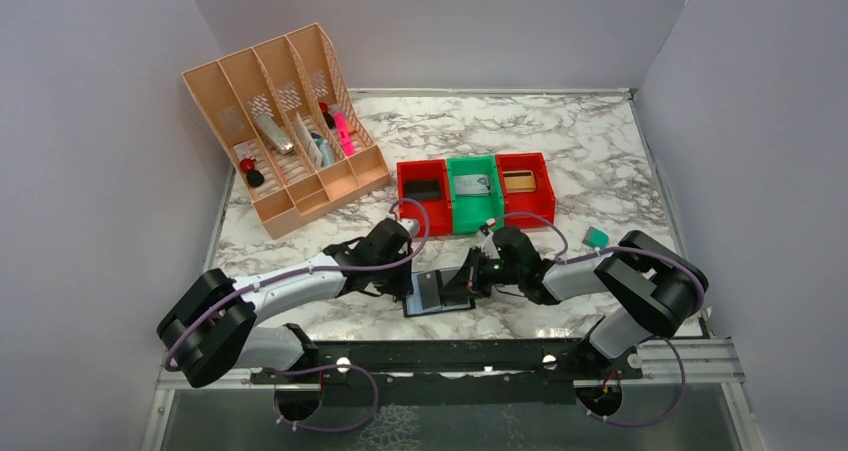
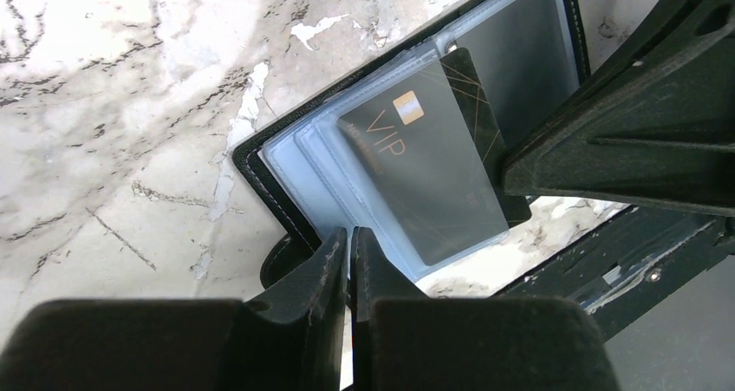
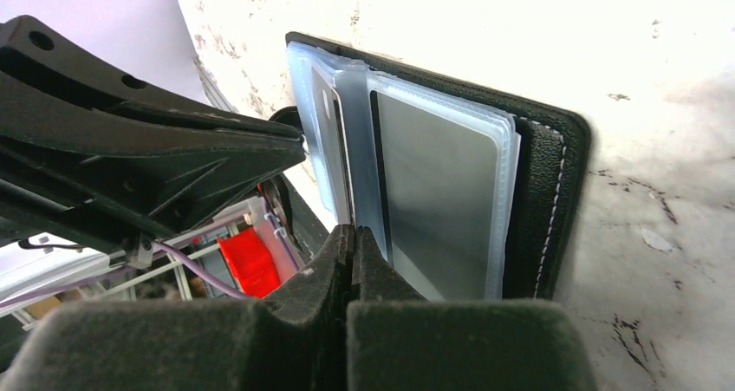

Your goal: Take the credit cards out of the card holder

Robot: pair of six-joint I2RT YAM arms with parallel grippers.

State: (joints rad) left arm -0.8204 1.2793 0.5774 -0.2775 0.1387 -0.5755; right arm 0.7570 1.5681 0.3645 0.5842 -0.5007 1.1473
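The black card holder (image 1: pixel 428 306) lies open on the marble table between my two grippers, with its clear grey-blue sleeves fanned up. It also shows in the left wrist view (image 2: pixel 260 170) and the right wrist view (image 3: pixel 542 174). A dark credit card marked VIP (image 2: pixel 416 170) sticks partly out of a sleeve. My right gripper (image 3: pixel 353 231) is shut on that card's edge (image 3: pixel 334 148). My left gripper (image 2: pixel 349 235) is shut on the holder's sleeve edge at its near corner. A grey card (image 3: pixel 433 192) sits inside another sleeve. In the top view the left gripper (image 1: pixel 410 283) and the right gripper (image 1: pixel 470 277) are apart over the holder.
A row of red and green bins (image 1: pixel 472 191) stands behind the holder. A peach file organizer (image 1: pixel 285 131) is at the back left. A small teal block (image 1: pixel 596 237) lies at the right. The black mounting rail (image 1: pixel 450 356) runs along the near edge.
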